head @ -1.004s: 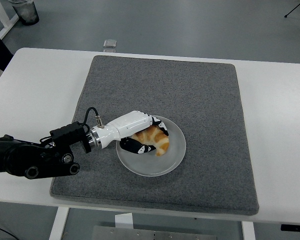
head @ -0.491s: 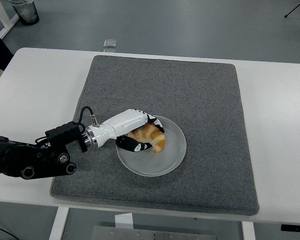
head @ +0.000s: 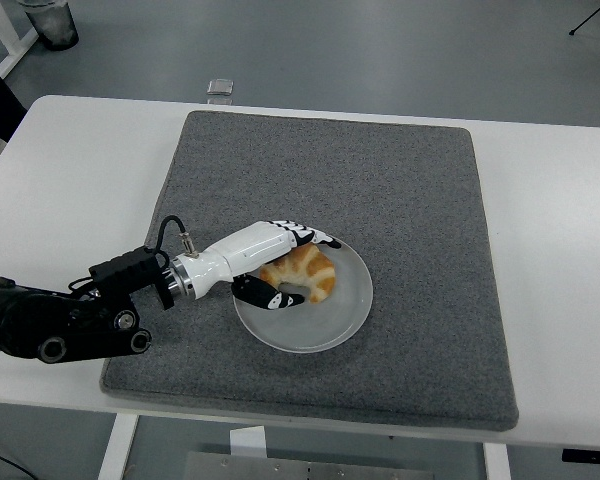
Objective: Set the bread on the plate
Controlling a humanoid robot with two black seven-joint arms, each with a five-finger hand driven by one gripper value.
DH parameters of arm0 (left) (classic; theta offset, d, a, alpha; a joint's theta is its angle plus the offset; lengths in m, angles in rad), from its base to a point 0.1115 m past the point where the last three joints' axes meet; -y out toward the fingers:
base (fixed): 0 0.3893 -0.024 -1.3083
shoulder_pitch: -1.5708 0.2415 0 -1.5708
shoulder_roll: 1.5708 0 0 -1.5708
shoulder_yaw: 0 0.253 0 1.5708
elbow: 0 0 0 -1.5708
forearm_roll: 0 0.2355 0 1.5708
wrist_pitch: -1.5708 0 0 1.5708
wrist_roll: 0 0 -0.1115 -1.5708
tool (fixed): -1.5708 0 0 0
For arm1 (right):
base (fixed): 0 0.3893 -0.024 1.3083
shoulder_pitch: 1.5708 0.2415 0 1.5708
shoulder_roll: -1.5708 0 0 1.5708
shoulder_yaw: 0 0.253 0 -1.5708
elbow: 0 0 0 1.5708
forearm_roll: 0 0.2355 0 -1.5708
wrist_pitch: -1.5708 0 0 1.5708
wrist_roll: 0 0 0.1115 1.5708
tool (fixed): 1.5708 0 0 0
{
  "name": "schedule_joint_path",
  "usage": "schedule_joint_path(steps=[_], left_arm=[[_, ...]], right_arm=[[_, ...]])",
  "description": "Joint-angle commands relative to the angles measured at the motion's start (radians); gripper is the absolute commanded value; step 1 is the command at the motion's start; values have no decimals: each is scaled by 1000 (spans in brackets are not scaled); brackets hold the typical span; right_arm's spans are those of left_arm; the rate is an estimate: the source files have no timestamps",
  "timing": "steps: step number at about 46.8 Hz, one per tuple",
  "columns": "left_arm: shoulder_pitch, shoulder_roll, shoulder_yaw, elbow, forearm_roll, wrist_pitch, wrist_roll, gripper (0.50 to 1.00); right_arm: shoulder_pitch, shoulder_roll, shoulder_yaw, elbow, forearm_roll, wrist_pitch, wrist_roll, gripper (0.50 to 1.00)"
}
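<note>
- Since a second ago the left robot hand (head: 285, 268) has loosened: its fingers (head: 315, 238), then wrapped over the croissant (head: 302, 273), now splay open, upper fingers arching along the pastry's far side and the thumb lying on the near side, gripping nothing.
- Meanwhile the croissant has stayed nearly in place and lies near the middle of the translucent plate (head: 342, 320), within its rim.
- Judged from this, the placing itself looks done and the step in hand is the release; whether the fingertips touch the crust cannot be told.
- Next comes a clean withdrawal: lift and draw back toward the left, keeping the fingers wide so they neither drag the bread nor nudge the plate.
- No right arm is visible.
- Underneath, the plate rests on a grey felt-like mat (head: 400, 200) covering most of the white worktop (head: 560, 220).
- Beyond the far edge lies a grey floor with a small flat object (head: 219, 87) and a bin (head: 50, 22) at far left.
</note>
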Motion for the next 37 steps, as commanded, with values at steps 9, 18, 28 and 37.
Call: schedule_joint_path(steps=[9,18,28,37], left_arm=[[-2,0,-20,0,-2,-3,0,992],[-5,5,-95,0,-26,-12,0,992],[-48,3,-178,5,-188,-83,0,994],[-97,5,-280,40,-432,-225,0,994]], right_arm=[[0,0,0,0,0,0,0,952],[0,0,0,0,0,0,0,954],[0,0,0,0,0,0,0,952],[0,0,0,0,0,0,0,952]])
